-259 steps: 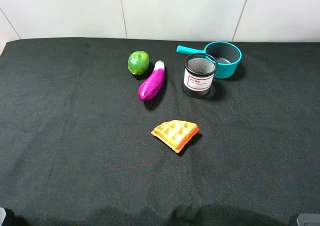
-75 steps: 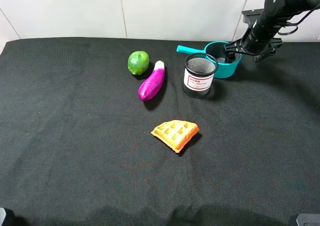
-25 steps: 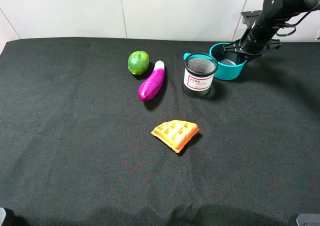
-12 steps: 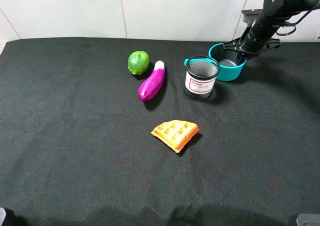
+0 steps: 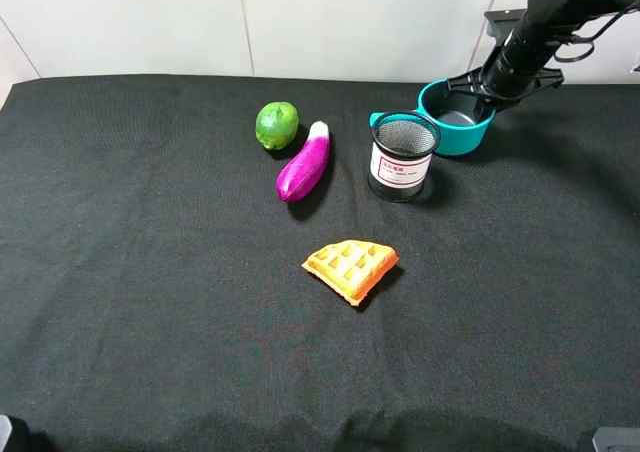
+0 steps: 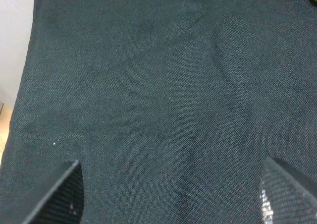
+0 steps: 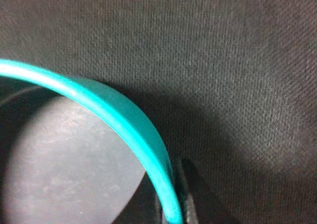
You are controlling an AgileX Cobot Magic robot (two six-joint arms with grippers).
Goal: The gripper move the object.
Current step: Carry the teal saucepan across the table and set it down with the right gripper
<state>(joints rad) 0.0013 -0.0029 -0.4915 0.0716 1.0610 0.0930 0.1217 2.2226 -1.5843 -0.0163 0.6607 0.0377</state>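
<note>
Right hand (image 5: pixel 488 81) clamps rim of teal saucepan (image 5: pixel 456 140).

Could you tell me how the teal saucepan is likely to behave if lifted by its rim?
The teal saucepan looks rigid, so its thin rim should hold shape in the right end effector. Its handle, running behind the mesh cup, would probably tip it off level.

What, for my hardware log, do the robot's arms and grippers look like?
The right arm is black and rounded, with thin dark cables looping beside it, ending in the black-clawed right gripper. The left gripper shows black fingers with ribbed pads. No markings visible.
</note>
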